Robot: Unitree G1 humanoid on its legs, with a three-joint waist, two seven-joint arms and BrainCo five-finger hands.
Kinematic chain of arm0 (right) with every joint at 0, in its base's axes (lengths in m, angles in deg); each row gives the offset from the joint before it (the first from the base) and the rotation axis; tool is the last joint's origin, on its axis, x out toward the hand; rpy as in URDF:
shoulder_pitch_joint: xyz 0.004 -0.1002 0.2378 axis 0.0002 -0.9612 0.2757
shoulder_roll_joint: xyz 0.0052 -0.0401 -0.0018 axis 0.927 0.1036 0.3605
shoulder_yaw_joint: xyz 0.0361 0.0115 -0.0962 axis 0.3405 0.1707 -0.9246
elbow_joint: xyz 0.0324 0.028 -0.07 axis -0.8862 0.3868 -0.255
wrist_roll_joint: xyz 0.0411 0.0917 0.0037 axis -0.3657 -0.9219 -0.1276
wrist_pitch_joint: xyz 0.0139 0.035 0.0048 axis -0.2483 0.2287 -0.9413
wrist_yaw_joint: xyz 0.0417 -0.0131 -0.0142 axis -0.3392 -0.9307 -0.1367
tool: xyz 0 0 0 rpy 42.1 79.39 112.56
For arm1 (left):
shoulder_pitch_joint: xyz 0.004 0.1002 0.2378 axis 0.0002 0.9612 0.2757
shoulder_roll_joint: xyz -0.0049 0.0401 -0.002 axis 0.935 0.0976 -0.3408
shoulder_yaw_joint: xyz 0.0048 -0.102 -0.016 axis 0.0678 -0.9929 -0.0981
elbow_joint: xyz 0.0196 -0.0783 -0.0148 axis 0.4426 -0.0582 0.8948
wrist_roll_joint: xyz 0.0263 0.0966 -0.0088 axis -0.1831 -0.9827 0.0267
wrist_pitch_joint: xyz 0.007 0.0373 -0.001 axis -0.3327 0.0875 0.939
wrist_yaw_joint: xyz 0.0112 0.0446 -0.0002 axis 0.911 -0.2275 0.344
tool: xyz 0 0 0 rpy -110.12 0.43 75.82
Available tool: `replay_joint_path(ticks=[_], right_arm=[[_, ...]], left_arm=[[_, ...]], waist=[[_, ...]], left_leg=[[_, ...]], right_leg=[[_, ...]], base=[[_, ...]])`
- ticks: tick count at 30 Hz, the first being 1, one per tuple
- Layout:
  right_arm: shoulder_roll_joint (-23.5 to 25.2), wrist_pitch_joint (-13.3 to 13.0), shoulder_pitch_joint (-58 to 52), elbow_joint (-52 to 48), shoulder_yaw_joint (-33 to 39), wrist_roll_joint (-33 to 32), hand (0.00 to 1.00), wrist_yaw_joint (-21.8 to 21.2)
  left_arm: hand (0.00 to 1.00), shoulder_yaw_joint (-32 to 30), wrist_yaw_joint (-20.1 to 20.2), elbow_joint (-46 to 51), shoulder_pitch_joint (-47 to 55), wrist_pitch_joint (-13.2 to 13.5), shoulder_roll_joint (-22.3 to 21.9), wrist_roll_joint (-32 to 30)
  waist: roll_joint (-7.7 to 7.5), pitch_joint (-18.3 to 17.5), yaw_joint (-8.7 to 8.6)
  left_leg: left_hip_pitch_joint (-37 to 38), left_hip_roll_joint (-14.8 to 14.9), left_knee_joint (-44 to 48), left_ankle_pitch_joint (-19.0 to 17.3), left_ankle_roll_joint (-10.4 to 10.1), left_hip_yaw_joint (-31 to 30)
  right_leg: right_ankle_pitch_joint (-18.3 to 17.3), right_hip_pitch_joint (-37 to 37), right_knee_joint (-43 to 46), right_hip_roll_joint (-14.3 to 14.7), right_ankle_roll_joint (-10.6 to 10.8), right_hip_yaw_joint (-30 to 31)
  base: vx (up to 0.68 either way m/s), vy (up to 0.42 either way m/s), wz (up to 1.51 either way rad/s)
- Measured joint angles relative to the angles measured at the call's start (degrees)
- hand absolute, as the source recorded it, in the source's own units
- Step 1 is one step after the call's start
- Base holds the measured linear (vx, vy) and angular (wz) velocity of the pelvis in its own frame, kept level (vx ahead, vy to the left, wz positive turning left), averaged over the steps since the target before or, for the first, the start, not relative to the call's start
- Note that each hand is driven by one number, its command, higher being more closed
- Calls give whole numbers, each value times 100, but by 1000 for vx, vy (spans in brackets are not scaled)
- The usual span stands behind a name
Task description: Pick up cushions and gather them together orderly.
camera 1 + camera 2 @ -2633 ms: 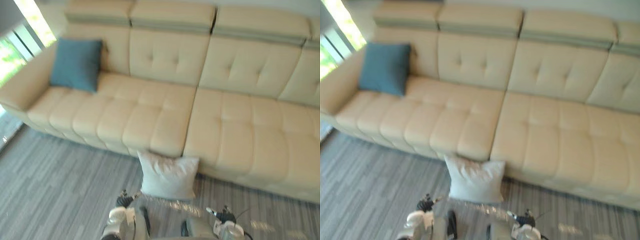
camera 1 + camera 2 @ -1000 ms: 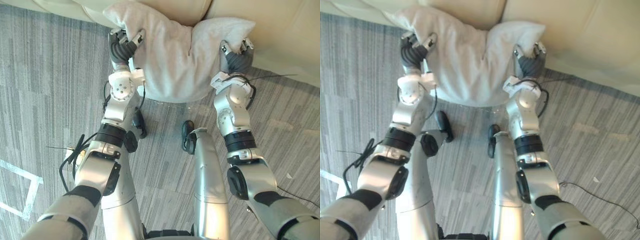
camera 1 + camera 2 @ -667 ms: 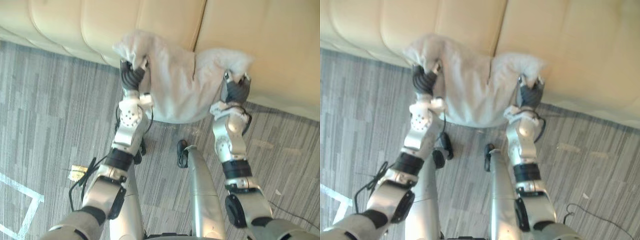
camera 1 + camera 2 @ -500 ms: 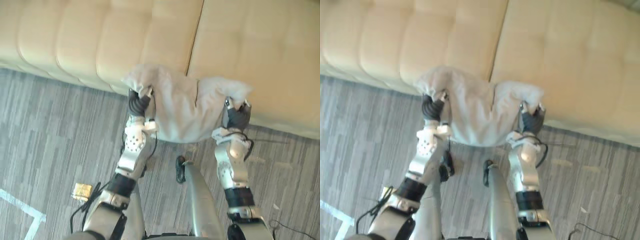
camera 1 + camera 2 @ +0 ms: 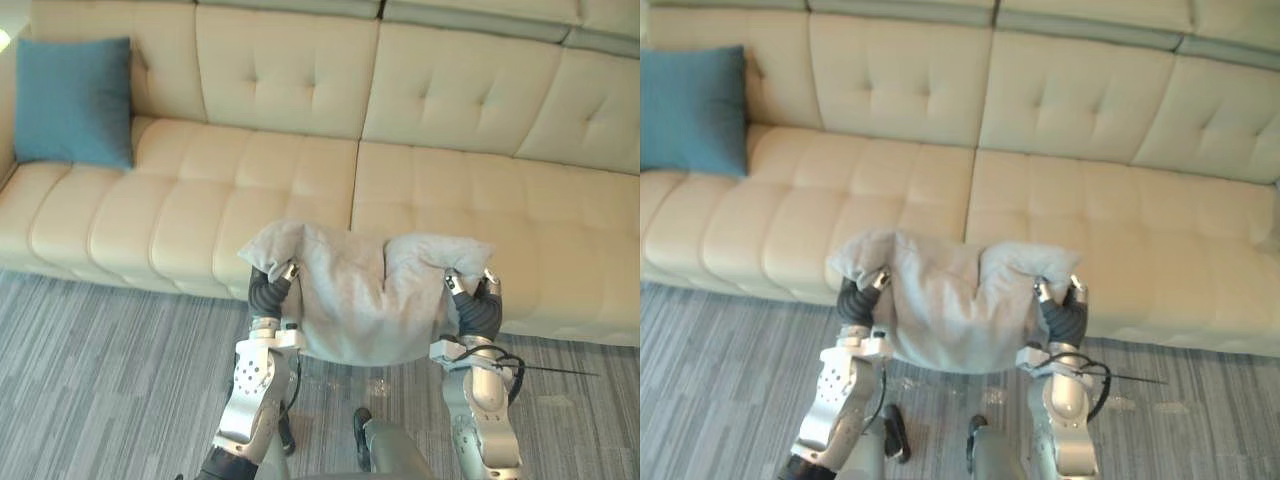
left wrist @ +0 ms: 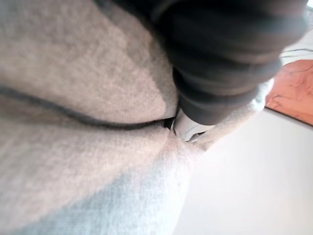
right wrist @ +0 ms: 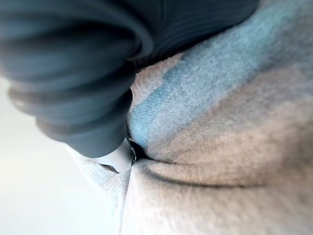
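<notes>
Cream sofa [image 5: 420,190] spans the view, with blue cushion [image 5: 72,100] propped at 10 o'clock. Pale cushion [image 5: 360,300] is held up before the seat front, its corners pinched in curled fingers of left hand [image 5: 268,290] and right hand [image 5: 478,305]. Carry step is judged; transport toward 12 o'clock is needed next.

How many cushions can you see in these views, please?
2. A blue cushion leans on the sofa's back at its left end. A pale grey cushion is held before the sofa, its corners gripped by the left hand and right hand. More may lie outside the views.
</notes>
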Motion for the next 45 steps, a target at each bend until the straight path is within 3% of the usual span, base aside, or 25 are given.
replay_joint_path(ticks=[1,2,4,7,9,10,11,13,15,17,18,19,20,21,22,23,24,27,29,30,31,32,33,38,45], right_arm=[[1,3,-3,68,0,1,100,0],[8,2,0,222,0,1,100,0],[-6,2,11,393,-1,0,100,-1],[-86,9,231,842,-10,-6,100,-11],[-270,31,358,1122,-14,-11,100,-104],[-318,57,383,1187,-11,-12,100,-111],[-413,83,465,1316,-16,-10,100,-114],[-513,135,476,1332,38,-14,100,-114],[-495,135,308,1253,131,-17,100,-114],[-465,134,-146,719,251,-17,100,-114],[-478,134,-322,439,251,-18,100,-118],[-501,132,-485,152,248,-17,100,-125],[-495,132,-543,-5,243,-18,100,-143],[-474,117,-594,-160,230,-18,100,-158],[-479,117,-609,-223,232,-19,100,-158],[-553,92,-603,-323,247,-21,100,-157],[-576,91,-575,-322,249,-26,100,-153],[-576,130,-589,-318,250,-27,100,-147],[-574,131,-594,-319,260,-25,100,-139],[-577,128,-607,-322,302,-18,100,-134],[-581,129,-604,-305,342,-17,100,-123],[-480,162,-610,-274,417,-15,100,-113],[-313,203,-620,-247,486,-13,100,-109],[-199,232,-537,121,512,-6,100,-109],[-207,323,-178,1024,522,4,100,-109]], left_arm=[[100,2,0,-35,0,-14,7,1],[100,7,0,-75,2,-57,36,0],[100,23,0,-119,-2,-67,87,-5],[100,89,-1,-154,-27,-55,245,-10],[100,130,0,-270,-27,-53,400,-9],[100,149,3,-351,-27,-57,437,-8],[100,202,4,-511,-28,-85,416,-6],[100,315,23,-613,-30,-133,422,-6],[100,404,98,-690,-15,-178,347,-6],[100,464,176,-683,-15,-194,203,-2],[100,458,216,-680,1,-193,153,15],[100,447,256,-668,24,-193,133,107],[100,415,262,-655,54,-193,133,124],[100,397,268,-629,92,-197,107,130],[100,400,274,-595,111,-206,68,130],[100,401,293,-525,124,-213,-40,130],[100,393,328,-484,123,-217,-107,129],[100,388,338,-353,130,-235,-136,125],[100,389,338,-259,134,-236,-140,111],[100,408,339,-184,147,-235,-153,106],[100,428,341,-152,155,-226,-148,106],[100,443,349,-152,153,-225,-136,105],[100,465,350,-153,151,-226,-119,105],[100,526,370,-233,228,-234,31,105],[100,667,371,-418,223,-340,392,105]], waist=[[-2,1,-14],[7,13,-53],[9,2,-81],[-15,-54,-110],[-53,-76,-176],[-98,-88,-243],[-14,-80,-281],[143,-74,-280],[190,-96,-314],[197,-98,-329],[216,-94,-315],[259,-95,-234],[269,-90,-176],[273,-121,-74],[285,-148,-46],[334,-194,8],[334,-196,41],[329,-193,70],[335,-206,86],[401,-284,79],[419,-338,78],[380,-428,70],[293,-465,42],[13,-698,34],[-32,-789,-48]], left_leg=[[86,6,8,-30,10,35],[306,29,-15,-151,43,85],[521,32,-78,-278,-2,126],[726,-4,-490,-250,-80,154],[880,-109,-941,-100,-326,80],[944,-217,-1041,-32,-445,-54],[1060,-317,-1232,12,-537,-405],[1370,-303,-1712,235,-649,-645],[1650,-94,-1807,293,-762,-708],[1286,231,-685,292,-756,-975],[980,429,178,387,-604,-1089],[604,682,1237,762,-238,-1256],[374,838,1856,1290,-177,-1350],[116,938,2464,1673,-345,-1451],[-12,981,2660,1570,-368,-1455],[-279,992,2793,1208,-313,-1389],[-367,978,2549,933,-231,-1194],[-196,786,1087,744,-218,-868],[45,530,21,886,-195,-791],[183,359,-594,1438,-191,-814],[241,319,-755,1399,-208,-801],[377,190,-999,1219,-368,-844],[542,17,-1374,1210,-361,-824],[1010,-571,-2119,1356,-185,-621],[1116,-746,-2564,1566,-133,-504]], right_leg=[[57,-83,272,-9,113,-9],[226,-324,848,-71,364,-75],[168,-376,1045,-213,96,-348],[172,-558,-164,-374,-290,-798],[1038,-471,-2097,-381,-432,-799],[1576,-372,-2439,-440,-441,-790],[1881,-296,-2462,-357,-656,-818],[1647,-383,-2047,-161,-774,-797],[1238,-340,-1595,-12,-877,-959],[984,15,-1601,122,-982,-1249],[867,202,-1603,210,-1055,-1340],[706,480,-1609,355,-1148,-1370],[599,708,-1630,423,-1205,-1350],[488,916,-1716,418,-1277,-1301],[464,956,-1729,417,-1290,-1270],[443,1052,-1804,404,-1327,-1228],[437,1168,-1853,358,-1337,-1217],[436,1497,-1926,233,-1336,-1276],[406,1637,-1901,150,-1285,-1283],[296,1681,-1873,156,-1099,-1244],[204,1694,-1855,170,-972,-1190],[95,1700,-1848,101,-856,-1137],[89,1670,-1825,-38,-841,-1078],[153,1830,-2127,-442,-588,-711],[417,1800,-2617,-484,-504,-256]], base=[[52,54,-28],[46,14,-14],[76,-27,-11],[145,-90,-14],[258,-148,8],[321,-192,14],[257,-156,-2],[370,-157,-24],[431,-183,4],[289,-160,41],[280,-176,16],[336,-190,-2],[286,-125,-18],[252,-92,-18],[236,-60,-18],[281,-47,-12],[247,-17,-7],[214,42,7],[173,138,0],[167,182,-9],[179,198,-1],[169,210,13],[153,200,19],[77,156,1],[11,58,-17]])
